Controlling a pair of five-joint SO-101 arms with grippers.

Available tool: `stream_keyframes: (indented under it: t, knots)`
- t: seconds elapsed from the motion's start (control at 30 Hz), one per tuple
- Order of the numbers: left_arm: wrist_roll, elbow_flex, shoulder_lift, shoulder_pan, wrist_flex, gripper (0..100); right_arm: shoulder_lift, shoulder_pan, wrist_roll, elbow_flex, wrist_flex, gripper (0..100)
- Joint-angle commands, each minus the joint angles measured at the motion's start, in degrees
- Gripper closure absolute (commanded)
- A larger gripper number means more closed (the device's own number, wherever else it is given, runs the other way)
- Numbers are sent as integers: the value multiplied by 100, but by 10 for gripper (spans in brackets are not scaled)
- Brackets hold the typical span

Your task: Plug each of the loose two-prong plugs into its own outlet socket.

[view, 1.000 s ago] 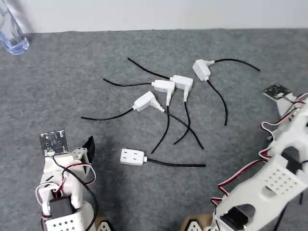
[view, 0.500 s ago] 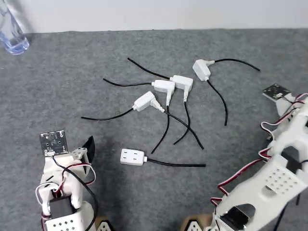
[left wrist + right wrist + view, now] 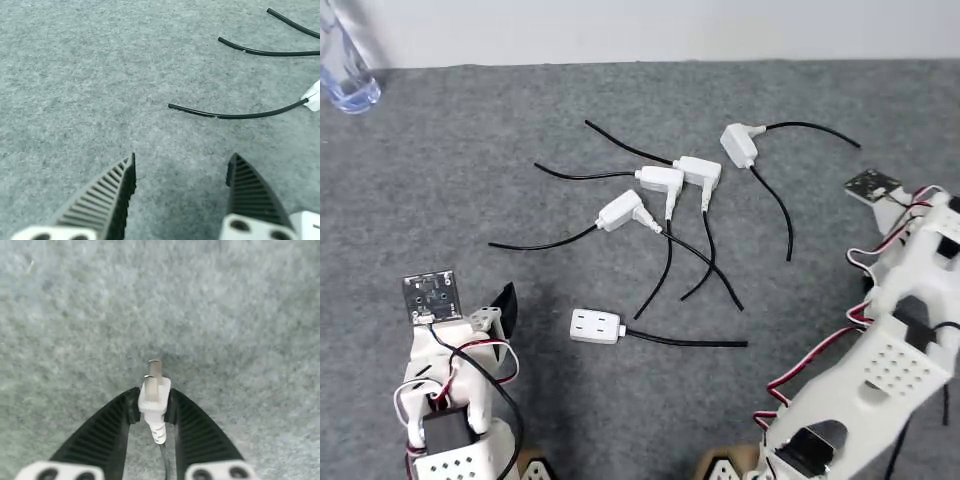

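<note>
Left gripper (image 3: 183,160) sits low at the near edge of the grey tabletop (image 3: 440,180), jaws spread wide and holding nothing, with bare felt between them. A loose black cord end (image 3: 172,106) lies ahead of it. Right gripper (image 3: 154,395) is on the near right side, clenched on a white two-prong plug (image 3: 154,388). The prongs point forward past the fingertips, and its cord runs back between the fingers. Between the arms lies a white outlet socket (image 3: 596,326), flat with slots up and its cord trailing right. Farther out, mid-table, four white connectors (image 3: 660,180) lie with black cords (image 3: 710,245) crossing; I can't tell which are plugs. A clear bottle (image 3: 345,70) stands in the far left corner.
</note>
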Motion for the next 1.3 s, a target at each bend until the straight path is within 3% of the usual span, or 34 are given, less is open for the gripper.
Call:
stream_keyframes:
  t: [0.0,0.13,0.3,0.6,0.83,1.1,1.27]
  knots:
    - [70,-22,-70,53,-79,718,-189,-92,62,-167,444,991]
    - [70,-22,-70,53,-70,718,-488,-119,343,-360,1279,990]
    - [70,-22,-88,62,35,718,-875,-418,1776,-308,2835,990]
    - [70,-22,-79,62,35,718,-444,-1420,2136,308,2730,990]
    - [70,-22,-79,62,35,718,110,-1648,1626,299,1771,983]
    - [70,-22,-88,62,35,718,-163,-1367,1424,290,1437,723]
    - [70,-22,-88,62,35,718,-681,-1402,1424,299,1684,739]
